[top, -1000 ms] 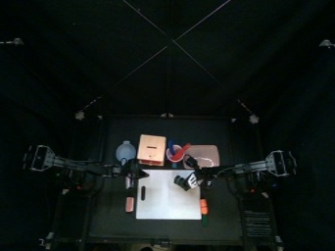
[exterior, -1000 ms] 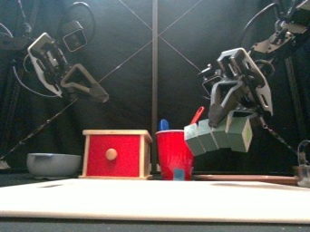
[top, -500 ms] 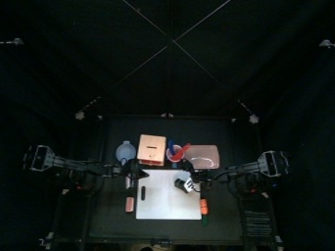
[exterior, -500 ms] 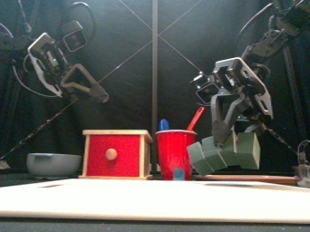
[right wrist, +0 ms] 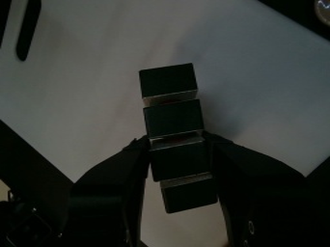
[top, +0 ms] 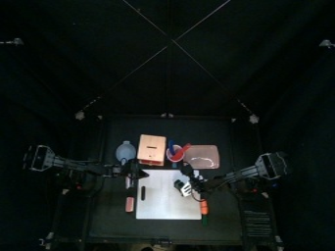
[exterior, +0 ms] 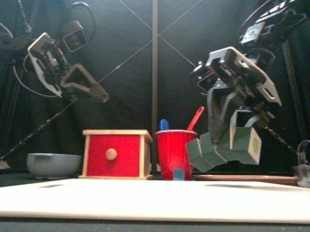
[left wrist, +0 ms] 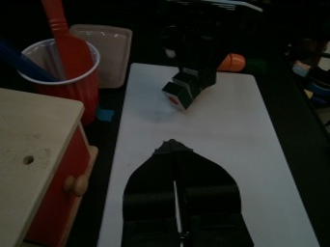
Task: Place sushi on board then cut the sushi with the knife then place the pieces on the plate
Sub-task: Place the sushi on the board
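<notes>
Right claw (right wrist: 180, 179) pinching sushi roll (exterior: 227, 145) over white board (top: 167, 194) — red cup (exterior: 177, 152), wooden box (exterior: 116, 152), bowl (exterior: 53, 164) behind board; left claw (left wrist: 171, 147) pressed together at board's left edge.

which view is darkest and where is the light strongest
Top view is darkest: black curtains and table, with only the white cutting board bright. Right wrist view: the board is a pale backdrop, and the sushi roll looks near black against it. Front view: the board's near edge is a bright band along the bottom.
</notes>
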You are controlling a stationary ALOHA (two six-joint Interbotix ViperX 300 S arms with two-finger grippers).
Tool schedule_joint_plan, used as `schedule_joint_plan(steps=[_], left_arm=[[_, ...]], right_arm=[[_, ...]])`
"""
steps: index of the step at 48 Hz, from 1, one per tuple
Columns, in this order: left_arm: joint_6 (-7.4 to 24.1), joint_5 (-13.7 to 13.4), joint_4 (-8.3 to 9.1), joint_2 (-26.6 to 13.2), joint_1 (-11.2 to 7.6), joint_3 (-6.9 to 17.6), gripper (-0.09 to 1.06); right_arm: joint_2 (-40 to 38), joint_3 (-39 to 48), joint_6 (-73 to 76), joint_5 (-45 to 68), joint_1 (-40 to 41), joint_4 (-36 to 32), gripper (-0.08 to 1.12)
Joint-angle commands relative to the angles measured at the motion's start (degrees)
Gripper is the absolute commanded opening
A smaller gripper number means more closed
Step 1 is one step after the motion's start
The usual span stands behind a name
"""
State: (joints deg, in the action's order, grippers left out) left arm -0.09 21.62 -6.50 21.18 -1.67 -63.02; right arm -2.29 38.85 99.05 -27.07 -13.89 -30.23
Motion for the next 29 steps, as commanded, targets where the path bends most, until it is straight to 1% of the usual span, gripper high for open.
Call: schedule_joint_plan(steps=[1, 8, 12, 23, 29], left_arm=[[0.0, 0.3, 0.0, 0.1, -0.09, 0.7, -0.02], [0.1, 0.3, 0.0, 0.1, -0.09, 0.7, -0.02], [0.1, 0.3, 0.0, 0.1, 0.26, 0.7, -0.02], [0.2, 0.2, 0.0, 0.1, 0.35, 0.4, -0.02], [0.1, 0.2, 0.0, 0.1, 0.44, 0.4, -0.02]], right_arm=[[-0.4, -3.1, 5.2, -1.3, -1.3, -3.0, 0.66], [1.1, -5.6, 11.2, -3.5, -2.0, -4.2, 0.66], [2.4, -7.5, 13.8, -5.5, -2.5, -4.3, 0.66], [7.8, -14.9, 20.3, -14.3, -4.0, -5.3, 0.67], [10.9, -18.7, 24.2, -17.3, -4.6, -6.0, 0.67]])
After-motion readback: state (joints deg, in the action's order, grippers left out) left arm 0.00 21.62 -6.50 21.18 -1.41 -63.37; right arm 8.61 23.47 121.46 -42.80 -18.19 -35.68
